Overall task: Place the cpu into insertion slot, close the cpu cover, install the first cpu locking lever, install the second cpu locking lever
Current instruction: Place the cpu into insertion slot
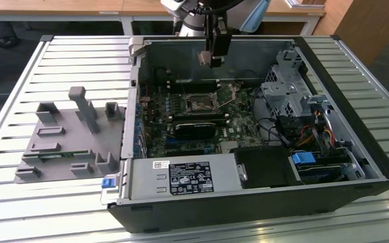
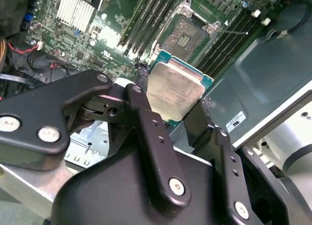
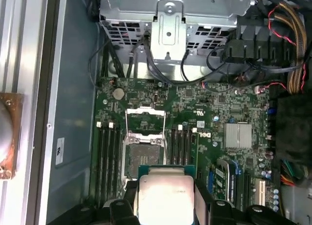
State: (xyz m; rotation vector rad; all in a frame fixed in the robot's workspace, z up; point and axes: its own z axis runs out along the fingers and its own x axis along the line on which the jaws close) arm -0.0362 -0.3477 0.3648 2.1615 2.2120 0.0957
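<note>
My gripper [image 1: 211,61] hangs over the back of the open computer case [image 1: 356,101], above the motherboard. It is shut on the cpu [image 2: 174,91], a flat square chip with a dull silver top, pinched by its edges between the two black fingers [image 2: 146,117]. In the first wrist view the cpu [image 3: 165,193] sits just short of the insertion slot [image 3: 145,154], which lies bare. The cpu cover [image 3: 146,111] stands flipped open at the slot's far side. In the exterior view the insertion slot [image 1: 198,104] is below and in front of the gripper.
Long black memory slots [image 3: 107,156] flank the socket on both sides. A metal drive cage [image 1: 285,91], cable bundles [image 1: 309,134] and a power supply [image 1: 188,177] crowd the case. A grey fixture [image 1: 66,136] stands on the slatted table at the exterior view's left.
</note>
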